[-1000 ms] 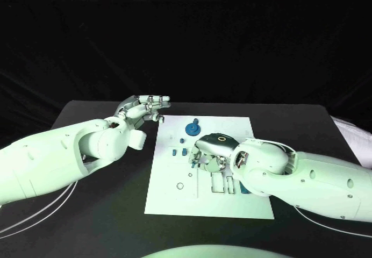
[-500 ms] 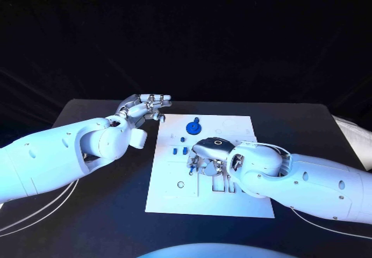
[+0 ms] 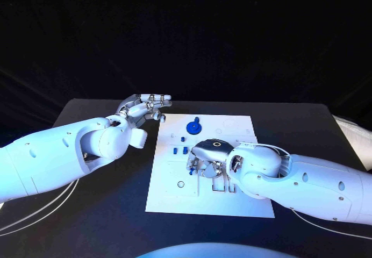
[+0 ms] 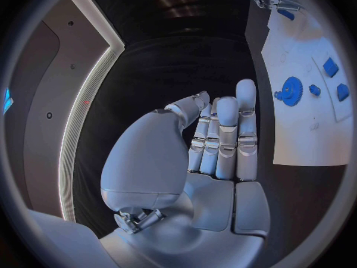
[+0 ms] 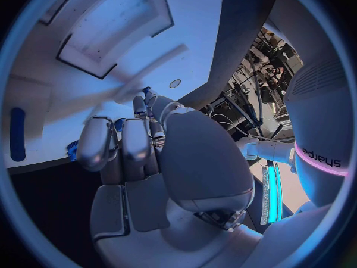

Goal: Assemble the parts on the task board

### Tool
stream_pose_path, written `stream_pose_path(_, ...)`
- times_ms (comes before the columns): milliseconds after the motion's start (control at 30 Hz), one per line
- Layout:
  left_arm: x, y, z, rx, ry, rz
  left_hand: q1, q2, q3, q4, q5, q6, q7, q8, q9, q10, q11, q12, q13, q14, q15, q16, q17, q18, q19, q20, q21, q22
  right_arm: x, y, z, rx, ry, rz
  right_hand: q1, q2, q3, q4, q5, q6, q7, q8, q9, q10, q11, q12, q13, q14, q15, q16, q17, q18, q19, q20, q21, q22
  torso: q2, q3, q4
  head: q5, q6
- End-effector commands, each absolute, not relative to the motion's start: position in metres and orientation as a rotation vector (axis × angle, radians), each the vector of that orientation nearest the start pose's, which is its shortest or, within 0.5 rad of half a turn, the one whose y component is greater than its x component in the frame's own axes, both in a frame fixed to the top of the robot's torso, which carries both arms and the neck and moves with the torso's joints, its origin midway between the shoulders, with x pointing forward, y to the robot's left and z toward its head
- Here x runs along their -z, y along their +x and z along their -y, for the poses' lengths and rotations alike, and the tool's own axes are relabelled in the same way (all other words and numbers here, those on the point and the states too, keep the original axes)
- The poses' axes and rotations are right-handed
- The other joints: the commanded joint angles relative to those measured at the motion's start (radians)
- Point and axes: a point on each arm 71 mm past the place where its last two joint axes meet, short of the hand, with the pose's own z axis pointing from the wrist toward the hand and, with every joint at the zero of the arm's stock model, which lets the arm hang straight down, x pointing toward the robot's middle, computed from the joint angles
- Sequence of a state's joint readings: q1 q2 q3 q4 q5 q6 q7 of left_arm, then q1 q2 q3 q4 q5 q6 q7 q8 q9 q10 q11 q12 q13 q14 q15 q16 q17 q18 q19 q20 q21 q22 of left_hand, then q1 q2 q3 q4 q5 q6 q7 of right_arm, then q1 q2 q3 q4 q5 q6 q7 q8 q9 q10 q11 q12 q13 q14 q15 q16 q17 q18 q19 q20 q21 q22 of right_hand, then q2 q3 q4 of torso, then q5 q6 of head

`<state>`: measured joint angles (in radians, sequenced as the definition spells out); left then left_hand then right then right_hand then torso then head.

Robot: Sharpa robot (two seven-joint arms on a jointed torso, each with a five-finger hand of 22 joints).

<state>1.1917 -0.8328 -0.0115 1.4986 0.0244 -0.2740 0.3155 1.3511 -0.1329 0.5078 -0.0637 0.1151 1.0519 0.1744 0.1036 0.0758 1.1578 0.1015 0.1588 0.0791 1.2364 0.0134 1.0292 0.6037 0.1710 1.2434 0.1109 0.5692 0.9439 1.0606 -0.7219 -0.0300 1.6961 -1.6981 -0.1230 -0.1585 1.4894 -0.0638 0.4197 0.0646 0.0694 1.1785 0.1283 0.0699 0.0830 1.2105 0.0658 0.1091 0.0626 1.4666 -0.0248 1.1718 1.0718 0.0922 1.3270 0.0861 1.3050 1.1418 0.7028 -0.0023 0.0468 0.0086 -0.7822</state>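
The white task board (image 3: pixel 174 200) lies in the middle of the black table. A blue gear (image 3: pixel 193 128) sits at its far end, and small blue parts (image 3: pixel 180 151) stand near its left edge. My right hand (image 3: pixel 205 159) hovers low over the board's middle with its fingers (image 5: pixel 122 143) curled down. Bits of blue (image 5: pixel 119 124) show between the fingers, and I cannot tell whether they are held. A long blue part (image 5: pixel 18 142) lies in a slot. My left hand (image 3: pixel 145 109) is raised beside the board's far left corner, its fingers (image 4: pixel 223 138) stretched out and holding nothing. The left wrist view shows the gear (image 4: pixel 288 91) too.
Rectangular slots (image 3: pixel 219 185) are cut into the board just near of my right hand. Bare black table (image 3: pixel 93 209) surrounds the board on every side. My right forearm (image 3: pixel 310 180) lies across the board's right edge.
My right hand has shifted slightly left over the board's middle. The left hand has stayed where it was.
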Motion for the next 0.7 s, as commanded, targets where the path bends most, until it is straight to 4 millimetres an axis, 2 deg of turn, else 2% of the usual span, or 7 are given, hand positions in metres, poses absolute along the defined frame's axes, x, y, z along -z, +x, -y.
stream_pose_path(33, 0.1790, 0.4955, -0.2079, 1.573, -1.188, -1.476, 0.010, 0.001, -0.005, -0.001, 0.005, -0.003, 0.005, 0.003, -0.001, -0.004, 0.001, 0.004, 0.001, -0.007, 0.000, -0.006, -0.001, 0.011, -0.003, 0.000, -0.002, -0.001, 0.2323, 0.4041, 0.0883, -0.771, -0.581, -1.817, -0.006, 0.001, 0.006, 0.002, -0.004, 0.001, 0.003, 0.004, 0.001, 0.005, 0.001, -0.004, 0.001, 0.028, 0.009, 0.003, 0.000, 0.004, 0.000, 0.003, 0.006, 0.000, 0.000, -0.0002, 0.0005, 0.001, -0.001)
stream_pose_path(400, 0.1792, 0.4954, -0.2079, 1.573, -1.188, -1.478, 0.009, 0.000, -0.006, -0.001, 0.005, -0.004, 0.006, 0.003, -0.002, -0.005, 0.002, 0.004, 0.001, -0.008, 0.000, -0.008, -0.003, 0.011, -0.003, 0.000, -0.003, -0.001, 0.2335, 0.4046, 0.0857, -0.729, -0.612, -1.811, -0.007, 0.001, 0.006, 0.001, -0.005, 0.000, 0.003, 0.003, 0.001, 0.004, 0.001, -0.004, 0.001, 0.028, 0.009, 0.004, 0.001, 0.004, 0.000, 0.003, 0.006, 0.000, 0.001, -0.0002, 0.0003, 0.000, -0.002)
stream_pose_path(533, 0.1793, 0.4954, -0.2078, 1.573, -1.189, -1.479, 0.009, 0.000, -0.006, -0.001, 0.005, -0.004, 0.006, 0.003, -0.002, -0.005, 0.002, 0.004, 0.001, -0.008, 0.000, -0.008, -0.003, 0.011, -0.003, 0.000, -0.003, -0.001, 0.2361, 0.4053, 0.0845, -0.706, -0.626, -1.828, -0.026, -0.008, 0.004, 0.001, -0.004, -0.005, 0.004, 0.001, 0.000, -0.002, 0.004, -0.011, 0.001, 0.027, 0.011, 0.004, 0.000, 0.004, -0.001, 0.005, 0.006, 0.000, 0.000, -0.0004, 0.0009, 0.001, -0.003)
stream_pose_path(600, 0.1793, 0.4954, -0.2078, 1.573, -1.189, -1.479, 0.009, 0.000, -0.006, -0.001, 0.005, -0.004, 0.006, 0.003, -0.002, -0.005, 0.002, 0.004, 0.001, -0.008, 0.000, -0.008, -0.003, 0.011, -0.003, 0.000, -0.003, -0.001, 0.2371, 0.4057, 0.0844, -0.700, -0.627, -1.833, -0.045, -0.019, -0.002, 0.006, 0.009, -0.018, 0.008, -0.005, -0.003, -0.018, 0.008, -0.021, -0.001, 0.026, 0.015, 0.003, -0.003, 0.004, -0.004, 0.007, 0.003, -0.004, 0.000, -0.0005, 0.0009, 0.001, -0.004)
stream_pose_path(700, 0.1793, 0.4954, -0.2079, 1.572, -1.189, -1.479, 0.009, 0.000, -0.006, -0.001, 0.005, -0.004, 0.006, 0.003, -0.002, -0.005, 0.002, 0.004, 0.001, -0.008, 0.000, -0.008, -0.003, 0.011, -0.003, 0.000, -0.003, -0.001, 0.2372, 0.4065, 0.0844, -0.704, -0.615, -1.822, -0.097, -0.067, -0.035, 0.022, 0.086, -0.070, 0.026, -0.009, -0.014, -0.057, 0.023, -0.039, 0.000, 0.024, 0.029, 0.003, -0.005, 0.005, -0.008, 0.017, -0.001, -0.010, 0.000, -0.0005, 0.0003, 0.002, -0.005)
